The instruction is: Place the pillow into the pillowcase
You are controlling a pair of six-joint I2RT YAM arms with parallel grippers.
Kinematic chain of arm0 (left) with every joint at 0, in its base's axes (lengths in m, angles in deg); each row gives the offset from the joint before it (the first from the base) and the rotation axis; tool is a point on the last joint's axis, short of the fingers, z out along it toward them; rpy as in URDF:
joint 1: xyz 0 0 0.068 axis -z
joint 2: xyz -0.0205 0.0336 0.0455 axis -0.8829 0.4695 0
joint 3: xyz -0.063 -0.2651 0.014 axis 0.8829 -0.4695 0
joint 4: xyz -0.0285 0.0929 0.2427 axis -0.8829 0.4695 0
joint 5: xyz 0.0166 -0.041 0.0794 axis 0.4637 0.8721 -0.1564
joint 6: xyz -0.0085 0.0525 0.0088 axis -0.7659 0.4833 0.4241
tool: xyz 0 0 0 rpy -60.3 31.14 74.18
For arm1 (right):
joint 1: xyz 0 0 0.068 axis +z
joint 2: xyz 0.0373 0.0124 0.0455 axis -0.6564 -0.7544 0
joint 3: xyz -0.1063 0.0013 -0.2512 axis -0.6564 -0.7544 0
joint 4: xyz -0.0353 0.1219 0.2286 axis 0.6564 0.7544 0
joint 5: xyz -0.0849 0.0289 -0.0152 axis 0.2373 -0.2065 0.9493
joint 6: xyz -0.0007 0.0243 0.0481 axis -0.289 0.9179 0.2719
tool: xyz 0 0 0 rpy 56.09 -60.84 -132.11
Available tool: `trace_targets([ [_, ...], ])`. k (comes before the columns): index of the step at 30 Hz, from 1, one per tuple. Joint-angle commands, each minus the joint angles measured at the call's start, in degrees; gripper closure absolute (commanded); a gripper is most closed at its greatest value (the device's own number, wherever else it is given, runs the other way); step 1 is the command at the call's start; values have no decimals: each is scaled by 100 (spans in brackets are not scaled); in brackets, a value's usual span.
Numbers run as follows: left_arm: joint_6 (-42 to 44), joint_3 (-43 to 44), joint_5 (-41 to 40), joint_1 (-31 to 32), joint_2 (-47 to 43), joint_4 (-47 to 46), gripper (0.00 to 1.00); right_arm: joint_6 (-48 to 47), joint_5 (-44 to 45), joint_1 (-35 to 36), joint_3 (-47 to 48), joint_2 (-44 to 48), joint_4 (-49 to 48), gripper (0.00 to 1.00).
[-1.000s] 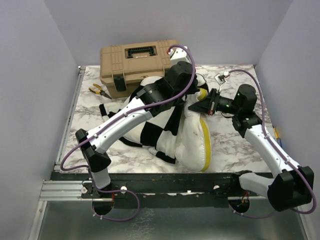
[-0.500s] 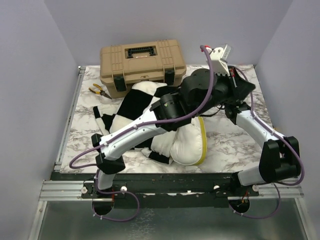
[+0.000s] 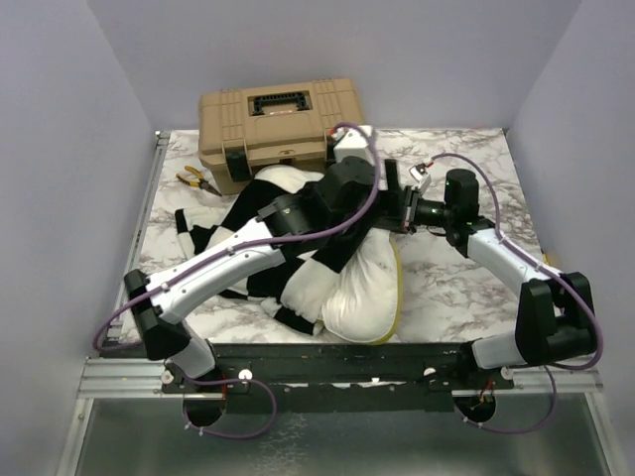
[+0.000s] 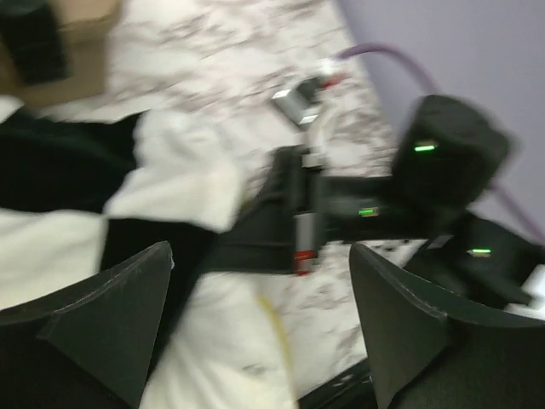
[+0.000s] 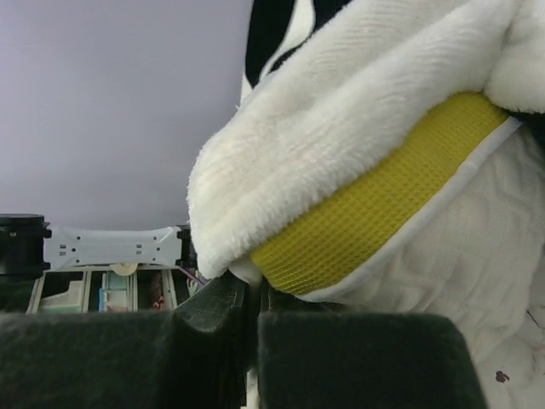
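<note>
We are mid-stuffing: the pillow (image 3: 362, 288) lies mid-table, partly inside the pillowcase (image 3: 248, 203). Our right gripper (image 5: 253, 298) pinches the pillowcase hem; our left gripper (image 4: 255, 256) hovers wide, empty. Next, probably, pull the hem further over.

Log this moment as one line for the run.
left gripper: open, empty | right gripper: shut on pillowcase edge | pillow: partly covered

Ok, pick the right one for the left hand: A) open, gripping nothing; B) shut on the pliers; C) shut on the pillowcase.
A: in the left wrist view the left hand has its fingers spread wide apart, with nothing held between them.
</note>
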Motion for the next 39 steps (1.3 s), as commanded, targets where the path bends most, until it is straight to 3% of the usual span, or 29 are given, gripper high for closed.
trace_targets([
  [1, 416, -1235, -405, -512, -931, 879, 10, -283, 35, 54, -108, -166, 354, 98],
  [5, 829, -1961, -14, -768, -948, 936, 3, -424, 47, 62, 54, -376, 517, 97],
  [9, 1124, -2231, 340, -826, -446, 972, 2, -474, 39, 58, 145, -488, 579, 97],
  [15, 1307, -2263, 1039, -822, 139, 682, 10, -522, 88, 62, 228, -603, 625, 97],
  [19, 1365, -2376, 1062, -813, 293, 564, 15, -534, 73, 61, 329, -716, 613, 97],
  [23, 1529, -2551, 1023, -810, 320, 554, 32, -549, 33, 55, 480, -814, 641, 97],
  [29, 1338, -1987, 1357, -724, -38, 584, 99, -425, 140, 61, 576, -812, 542, 97],
  [34, 828, -773, 2341, -489, -18, 315, 100, 490, 315, 57, 309, -736, -433, 100],
  [39, 305, -64, 3523, -232, 378, -739, 100, 1275, 340, 58, 45, -917, -1462, 100],
])
